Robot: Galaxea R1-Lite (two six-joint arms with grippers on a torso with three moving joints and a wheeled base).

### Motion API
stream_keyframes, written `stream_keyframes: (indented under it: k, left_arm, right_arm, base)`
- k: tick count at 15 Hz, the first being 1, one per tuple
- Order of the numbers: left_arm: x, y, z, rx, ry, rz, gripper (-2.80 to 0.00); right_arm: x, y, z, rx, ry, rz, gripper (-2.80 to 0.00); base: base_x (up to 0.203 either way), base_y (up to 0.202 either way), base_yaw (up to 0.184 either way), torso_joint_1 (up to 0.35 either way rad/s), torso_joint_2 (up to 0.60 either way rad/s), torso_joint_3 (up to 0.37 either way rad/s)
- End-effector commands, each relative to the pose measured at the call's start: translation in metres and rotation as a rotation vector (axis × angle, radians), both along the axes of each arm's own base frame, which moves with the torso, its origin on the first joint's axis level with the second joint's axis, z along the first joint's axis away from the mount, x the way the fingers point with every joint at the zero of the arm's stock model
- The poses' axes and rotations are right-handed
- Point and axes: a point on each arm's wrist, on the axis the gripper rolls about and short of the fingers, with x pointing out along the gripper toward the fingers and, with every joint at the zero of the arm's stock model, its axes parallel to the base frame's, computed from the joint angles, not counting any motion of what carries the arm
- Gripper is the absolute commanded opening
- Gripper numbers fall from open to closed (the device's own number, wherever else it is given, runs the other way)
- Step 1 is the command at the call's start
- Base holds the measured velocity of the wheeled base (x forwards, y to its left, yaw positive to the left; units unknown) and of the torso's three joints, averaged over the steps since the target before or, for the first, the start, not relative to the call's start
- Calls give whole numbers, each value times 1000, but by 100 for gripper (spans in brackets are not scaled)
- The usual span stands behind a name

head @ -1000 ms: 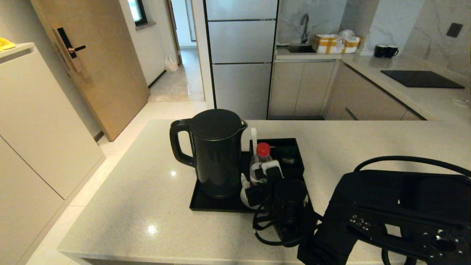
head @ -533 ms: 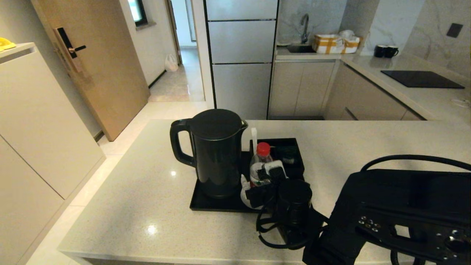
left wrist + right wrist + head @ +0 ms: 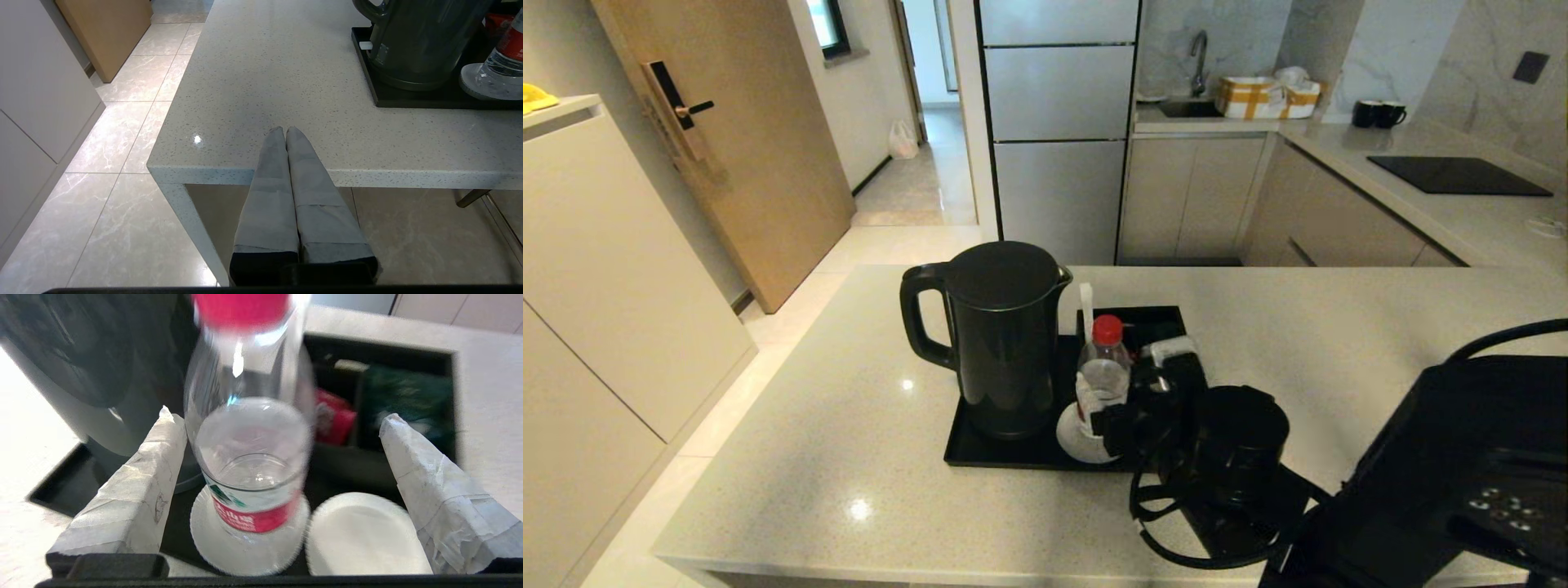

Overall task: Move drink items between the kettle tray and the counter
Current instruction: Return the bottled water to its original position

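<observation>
The water bottle (image 3: 249, 457) wore a red cap and a red-and-white label whose writing was too blurred to read. It stood upright on a white coaster (image 3: 212, 543) in the kettle tray (image 3: 980, 453), at the kettle's (image 3: 1001, 339) 3 o'clock. The right gripper (image 3: 282, 416) reached low across the counter (image 3: 833, 457), fingers spread, the bottle between them untouched. The left gripper (image 3: 284, 131) hung at the counter's near edge, fingers pressed together.
</observation>
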Motion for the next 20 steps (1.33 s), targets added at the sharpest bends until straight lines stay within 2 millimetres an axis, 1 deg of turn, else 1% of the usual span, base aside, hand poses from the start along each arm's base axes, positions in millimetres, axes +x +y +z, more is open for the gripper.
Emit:
stream_keyframes:
  k: [1, 5, 7, 8, 9, 11, 13, 14, 17, 18, 19, 20]
  left_arm:
    - [0, 0, 0, 0, 3, -1, -280]
    - [0, 0, 0, 0, 3, 1, -280]
    - [0, 0, 0, 0, 3, 1, -280]
    - [0, 0, 0, 0, 3, -1, -280]
    - [0, 0, 0, 0, 3, 2, -280]
    - [0, 0, 0, 0, 3, 1, -280]
    - [0, 0, 0, 0, 3, 1, -280]
    - [0, 0, 0, 0, 3, 1, -280]
    - [0, 0, 0, 0, 3, 1, -280]
    - [0, 0, 0, 0, 3, 1, -280]
    - [0, 0, 0, 0, 3, 2, -280]
    - [0, 0, 0, 0, 3, -1, -280]
  right_arm:
    - [-14, -14, 39, 56, -58, -1, 0]
    - [-35, -37, 86, 83, -85, -16, 0]
    - [-46, -54, 109, 93, -96, -76, 0]
    - [-51, -65, 120, 91, -97, -132, -280]
    - [-55, -76, 127, 82, -91, -183, -280]
    - [-67, -103, 148, 92, -104, -256, -280]
    - [-85, -136, 164, 64, -92, -375, -280]
    - [-93, -155, 168, 37, -78, -459, -280]
    - [-106, -214, 172, -38, -24, -834, -280]
    - [-115, -234, 171, -60, -2, -979, -280]
    - [-126, -249, 167, -85, 31, -1104, -280]
    - [-139, -259, 155, -115, 75, -1193, -280]
  base:
    - [0, 0, 0, 0, 0, 0]
    - [0, 0, 0, 0, 0, 0]
    - [0, 0, 0, 0, 0, 0]
    - [0, 0, 0, 0, 0, 0]
    - [0, 0, 0, 0, 0, 0]
    - [0, 0, 0, 0, 0, 0]
    - [0, 0, 0, 0, 0, 0]
    - [0, 0, 0, 0, 0, 0]
    - [0, 0, 0, 0, 0, 0]
    - [0, 0, 0, 0, 0, 0]
    - [0, 0, 0, 0, 0, 0]
    - [0, 0, 0, 0, 0, 0]
